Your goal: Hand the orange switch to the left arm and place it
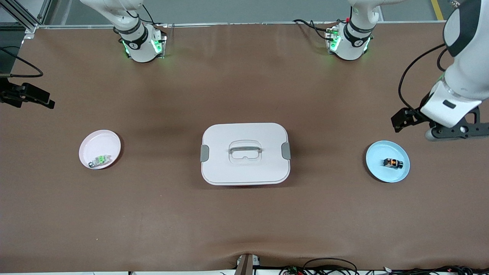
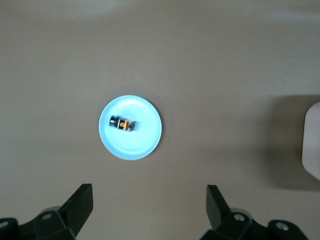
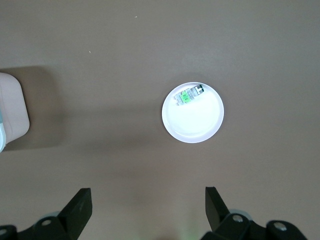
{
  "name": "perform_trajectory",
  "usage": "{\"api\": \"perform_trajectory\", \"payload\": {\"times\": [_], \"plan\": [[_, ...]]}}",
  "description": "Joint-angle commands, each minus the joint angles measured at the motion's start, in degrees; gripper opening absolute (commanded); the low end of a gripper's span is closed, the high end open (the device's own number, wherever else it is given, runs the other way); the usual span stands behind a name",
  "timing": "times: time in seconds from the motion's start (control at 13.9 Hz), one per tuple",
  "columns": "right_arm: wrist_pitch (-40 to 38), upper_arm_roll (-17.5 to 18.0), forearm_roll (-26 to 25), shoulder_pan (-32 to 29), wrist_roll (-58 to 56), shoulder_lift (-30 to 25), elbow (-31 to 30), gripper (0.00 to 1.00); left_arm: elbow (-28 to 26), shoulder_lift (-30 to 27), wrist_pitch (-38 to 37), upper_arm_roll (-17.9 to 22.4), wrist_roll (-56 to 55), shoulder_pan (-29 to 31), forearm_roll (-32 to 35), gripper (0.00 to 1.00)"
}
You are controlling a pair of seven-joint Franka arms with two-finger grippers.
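The orange switch [image 1: 393, 163] [image 2: 123, 123], a tiny black block with an orange centre, lies on a light blue plate [image 1: 376, 152] [image 2: 132, 146] toward the left arm's end of the table. My left gripper [image 2: 149, 192] hangs open and empty over bare table beside that plate; its white hand [image 1: 450, 110] shows in the front view. The white box [image 1: 244, 170] [image 2: 312, 142] [image 3: 12, 112] with grey latches sits mid-table. My right gripper [image 3: 148, 195] is open and empty, high over the table at the right arm's end; only a black part of its hand [image 1: 28, 95] shows in the front view.
A pink plate [image 1: 97, 139] [image 3: 192, 125] holding a small green-and-grey component [image 1: 100, 160] [image 3: 188, 95] sits toward the right arm's end. Both arm bases [image 1: 141, 44] [image 1: 349, 42] stand along the table's back edge. Brown tabletop lies between the plates and the box.
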Motion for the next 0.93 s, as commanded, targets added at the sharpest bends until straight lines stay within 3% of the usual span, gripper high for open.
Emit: {"api": "perform_trajectory", "payload": {"times": [0.0, 0.22, 0.86], "plan": [[-0.7, 0.1, -0.7, 0.2, 0.7, 0.2, 0.7, 1.0, -3.8, -5.4, -1.4, 5.0, 3.9, -3.8, -1.8, 1.0], [-0.7, 0.1, -0.8, 0.3, 0.8, 0.2, 0.7, 1.0, -5.5, -8.3, -2.6, 10.5, 8.2, -6.3, -5.6, 1.0], [-0.7, 0.1, -1.1, 0.4, 0.8, 0.2, 0.7, 1.0, -4.2, -8.9, -7.1, 9.2, 6.7, -6.3, -5.7, 1.0]]}}
